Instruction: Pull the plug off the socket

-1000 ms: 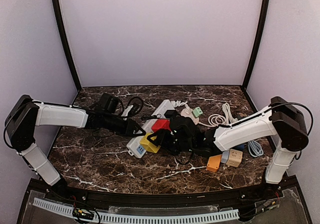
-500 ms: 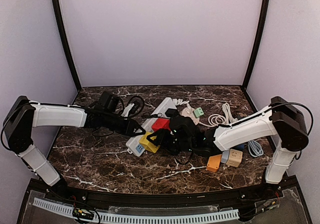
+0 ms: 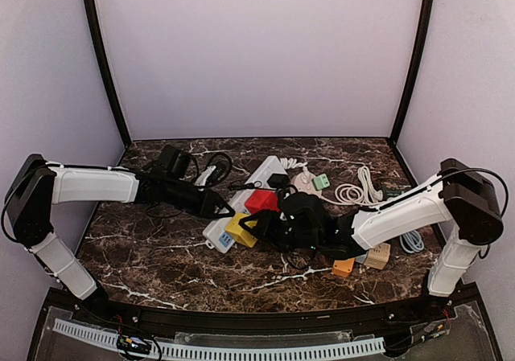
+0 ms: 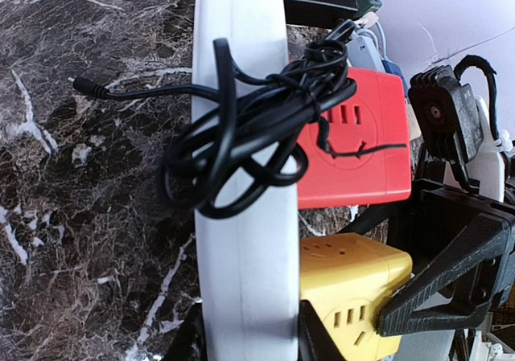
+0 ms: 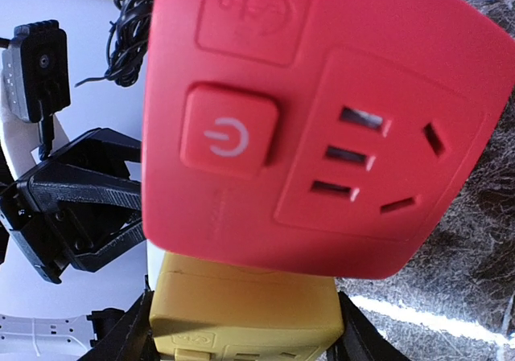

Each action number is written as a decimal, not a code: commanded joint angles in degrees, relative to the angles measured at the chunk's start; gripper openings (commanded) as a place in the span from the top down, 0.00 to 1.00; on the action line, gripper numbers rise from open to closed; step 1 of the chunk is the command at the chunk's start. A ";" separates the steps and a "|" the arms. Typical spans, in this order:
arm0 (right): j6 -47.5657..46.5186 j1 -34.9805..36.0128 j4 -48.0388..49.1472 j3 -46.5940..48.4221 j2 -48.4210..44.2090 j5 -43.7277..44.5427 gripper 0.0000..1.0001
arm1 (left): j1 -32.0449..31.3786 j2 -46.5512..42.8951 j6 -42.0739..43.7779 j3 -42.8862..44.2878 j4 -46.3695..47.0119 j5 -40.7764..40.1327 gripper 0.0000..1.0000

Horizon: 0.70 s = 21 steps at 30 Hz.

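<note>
A white power strip (image 3: 241,204) lies diagonally at the table's middle, with a red plug block (image 3: 260,201) and a yellow plug block (image 3: 239,230) plugged into its side. My left gripper (image 3: 224,212) is shut on the strip; in the left wrist view its fingers (image 4: 310,346) straddle the white strip (image 4: 241,216). My right gripper (image 3: 256,234) is shut on the yellow plug (image 5: 245,313), just below the red plug (image 5: 322,120). The yellow plug (image 4: 354,297) still sits against the strip. A coiled black cable (image 4: 249,128) lies over the strip.
A black adapter (image 3: 173,162) sits just right of the strip's far half. A white cable coil (image 3: 354,188), a mint plug (image 3: 320,182), an orange block (image 3: 344,266) and a tan block (image 3: 376,255) lie on the right. A grey cable (image 3: 412,240) lies by the right arm.
My right forearm has dropped lower and nearer, and the strip's far end has shifted slightly right. Both grippers keep their holds.
</note>
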 commanded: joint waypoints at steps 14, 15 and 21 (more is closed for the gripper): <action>-2.68 0.27 -1.81 1.35 -2.09 3.50 1.00 | -1.21 -4.86 6.86 2.46 -2.29 -8.66 0.99; -2.75 0.31 -2.04 1.67 -2.06 3.67 1.00 | -1.76 -5.11 7.76 2.49 -2.60 -10.17 0.99; -3.02 0.27 -3.20 2.94 -2.49 4.36 1.00 | -2.99 -6.04 11.30 3.59 -5.84 -16.01 0.99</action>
